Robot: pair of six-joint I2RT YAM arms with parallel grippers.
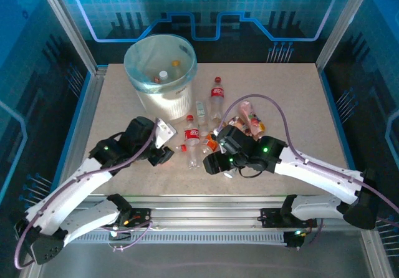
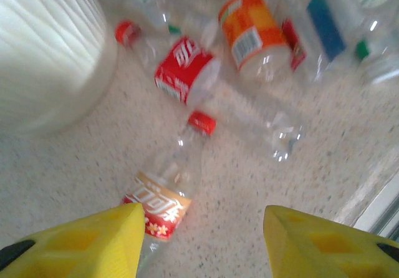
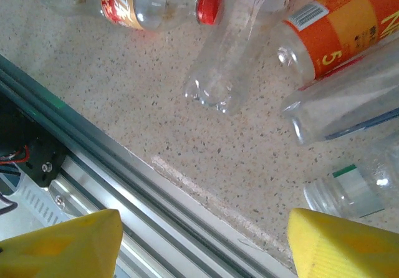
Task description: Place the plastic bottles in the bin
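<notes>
- The bin (image 1: 138, 78) is set upright at the far left-centre of the bench (image 1: 299, 103).
- Two bottles are seen inside it: a white-capped bottle (image 1: 163, 76) and a yellowish-capped bottle (image 1: 176, 65). Anything deeper in the bin cannot be made out.
- The other bottles are scattered on the bench, in front of and to the right of the bin.
- Farthest out, a red-capped bottle (image 1: 217, 94) is laid beside a clear bottle (image 1: 201, 111). The pink-labelled bottles (image 1: 250, 121) are to their right.
- Left hand (image 2: 201, 244): the yellow fingers are held moderately apart and nothing is gripped.
- A gold-and-red-labelled bottle (image 2: 163, 197) is lying flat, cap pointed away, with its lower end just beside the finger at the left of that view. Contact cannot be told.
- Past it, a red-labelled bottle (image 2: 186, 71) and an orange-labelled bottle (image 2: 252, 32) are lying flat. The bin wall is close by at the left of that view.
- Right hand (image 3: 206, 244): the fingers are spread wide and nothing is held. It is positioned over the near bench edge and the metal rail (image 3: 118, 191).
- Beyond the right hand, a red-labelled bottle (image 3: 227, 60) is lying with its base toward the hand. An uncapped bottle (image 3: 349, 191) is near the finger at the right of that view.
</notes>
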